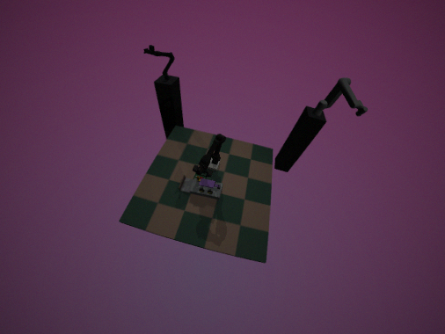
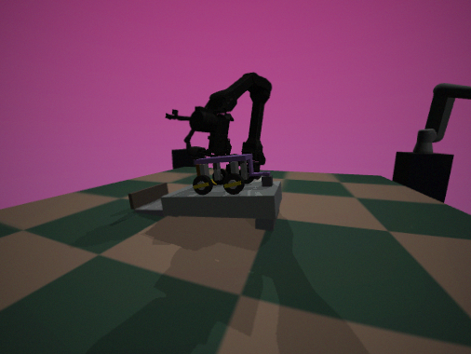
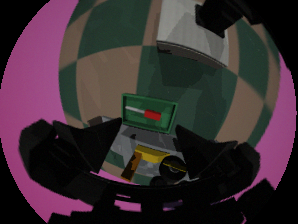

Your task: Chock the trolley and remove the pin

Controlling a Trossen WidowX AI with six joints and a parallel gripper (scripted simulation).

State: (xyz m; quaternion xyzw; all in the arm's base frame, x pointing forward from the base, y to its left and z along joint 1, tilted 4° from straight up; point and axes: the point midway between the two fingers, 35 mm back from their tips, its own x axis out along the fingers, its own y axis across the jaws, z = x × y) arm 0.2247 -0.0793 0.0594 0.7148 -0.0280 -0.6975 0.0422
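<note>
The green tray (image 3: 170, 122) is beyond the ramp in the wrist view. The stop pin (image 3: 152, 115) lies inside it, red head to the right. My gripper (image 3: 149, 124) is open above the tray's near side, with nothing between its fingers. The purple trolley (image 1: 207, 183) (image 2: 223, 159) stands on the ramp (image 2: 219, 206). The yellow chock (image 3: 151, 153), with its orange handle (image 3: 132, 166), sits against or very near the downhill side of a trolley wheel (image 3: 172, 173); exact contact is hard to see. The chock's black base cannot be made out.
A brown end board (image 2: 149, 196) stands at the ramp's low end. A pale block (image 3: 187, 32) is by my arm's base, beyond the tray. Two other arms stand on dark pedestals (image 1: 170, 101) (image 1: 299, 141) at the checkered floor's edges.
</note>
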